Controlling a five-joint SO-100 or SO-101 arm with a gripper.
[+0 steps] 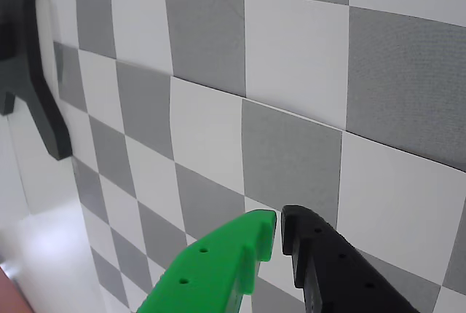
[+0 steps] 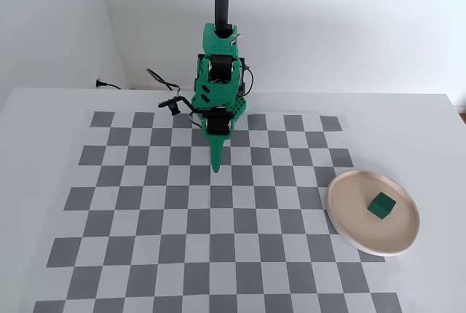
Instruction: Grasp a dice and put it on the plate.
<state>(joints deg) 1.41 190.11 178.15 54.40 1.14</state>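
Your dice (image 2: 381, 206) already lies on the plate (image 2: 342, 218), right of its middle in the fixed view (well apart from the arm). The gripper (image 1: 279, 224) hangs over the checkerboard (image 2: 145, 204) on the desk (image 2: 44, 109), fingers (image 1: 218, 269) nearly closed on nothing. I judge only parking remains: keep it clear of the plate. Count: one dice, one plate, one arm.

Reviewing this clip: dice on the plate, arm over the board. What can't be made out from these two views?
- Dice faces: too small in the fixed view for pips; it and the plate lie outside the wrist view.
- Hand: only its two nearly touching tips show in the wrist view, the rest cut by the bottom edge; in the fixed view it is too small to judge.
- Dark bracket: cut by the wrist view's left edge.
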